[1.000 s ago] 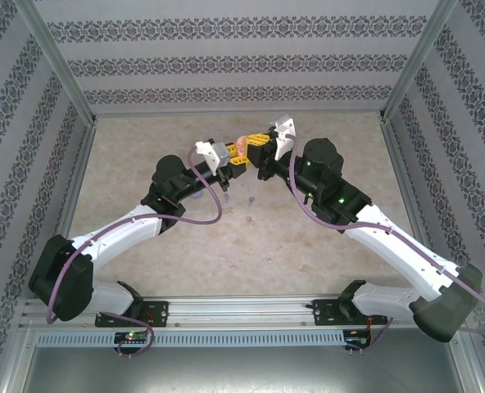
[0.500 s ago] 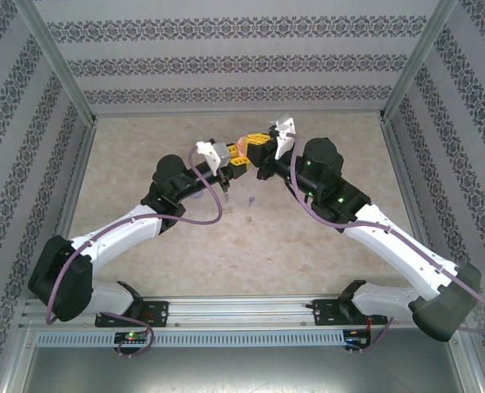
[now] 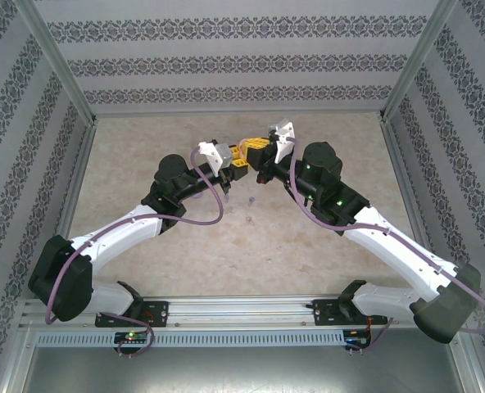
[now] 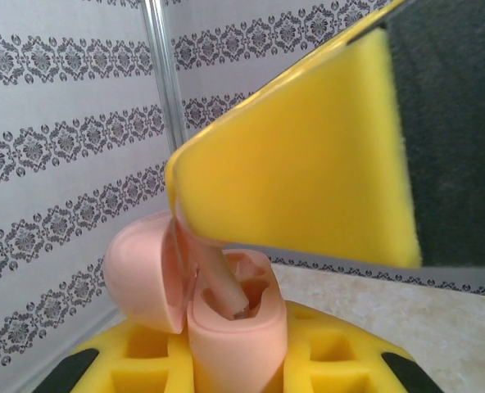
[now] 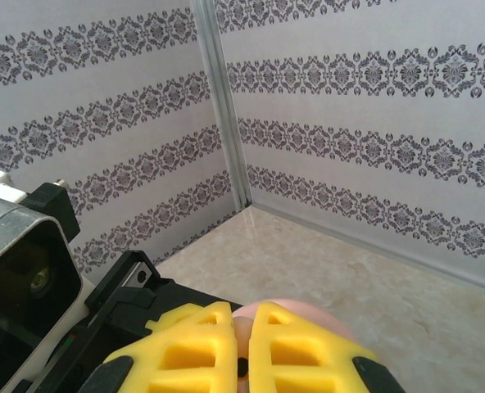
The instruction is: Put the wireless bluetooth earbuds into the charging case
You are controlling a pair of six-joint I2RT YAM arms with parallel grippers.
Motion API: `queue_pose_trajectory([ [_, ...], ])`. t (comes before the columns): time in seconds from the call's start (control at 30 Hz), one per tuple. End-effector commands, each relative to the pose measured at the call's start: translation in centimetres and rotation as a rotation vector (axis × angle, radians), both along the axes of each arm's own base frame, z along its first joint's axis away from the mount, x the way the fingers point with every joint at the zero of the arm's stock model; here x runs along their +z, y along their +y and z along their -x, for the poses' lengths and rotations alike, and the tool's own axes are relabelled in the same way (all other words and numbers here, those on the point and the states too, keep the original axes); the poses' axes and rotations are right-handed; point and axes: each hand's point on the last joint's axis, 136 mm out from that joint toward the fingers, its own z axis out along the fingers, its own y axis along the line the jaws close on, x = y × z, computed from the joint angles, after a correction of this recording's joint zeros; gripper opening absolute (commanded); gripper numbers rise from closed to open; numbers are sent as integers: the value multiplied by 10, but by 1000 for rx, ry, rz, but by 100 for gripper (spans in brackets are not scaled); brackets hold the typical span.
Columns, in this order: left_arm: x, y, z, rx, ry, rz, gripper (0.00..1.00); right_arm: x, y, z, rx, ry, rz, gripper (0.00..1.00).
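Left jaws are clamping narrow on the open pink case [image 4: 234,336], seemingly holding it up above the worktop [image 3: 144,147] near the back middle, with the lid [image 4: 140,270] hanging open to one side. Right jaws are pinching nearly shut on a pale pink earbud [image 4: 219,285], coming in from above, and its lower end is poking into the case's well. The bud is looking partly in, not seated. Risks from here: the bud is going in at a slant, so it could be jamming on the well's rim instead of dropping home. Letting go too early could be tipping it out and onto the worktop. Pushing down hard could be twisting or sliding the case in the left jaws' grip. The right yellow finger pad [image 4: 292,164] is sitting very close to the lid and could be knocking it shut. Another tiny bud [image 3: 251,199] seems to be lying on the worktop just in front.
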Motion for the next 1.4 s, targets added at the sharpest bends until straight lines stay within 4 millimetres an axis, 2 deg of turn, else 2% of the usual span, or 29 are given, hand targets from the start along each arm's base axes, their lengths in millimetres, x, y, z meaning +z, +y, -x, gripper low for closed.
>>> queue_pose_trajectory([
  [0.0,48,3,17,-19,-130,61,0,1,-11,-5,-45,9,-20,6],
  [0.23,43,0,16,-30,-114,54,0,24,-13,-3,-42,-24,-80,4],
  [0.77,48,0,17,-34,-123,57,0,18,-23,-7,-77,-14,-91,3],
  [0.97,48,-1,18,-36,-122,57,0,16,-20,-5,-54,-4,-95,3],
  [1.37,38,-6,13,-42,-96,47,0,39,-23,0,-50,-53,-127,2],
])
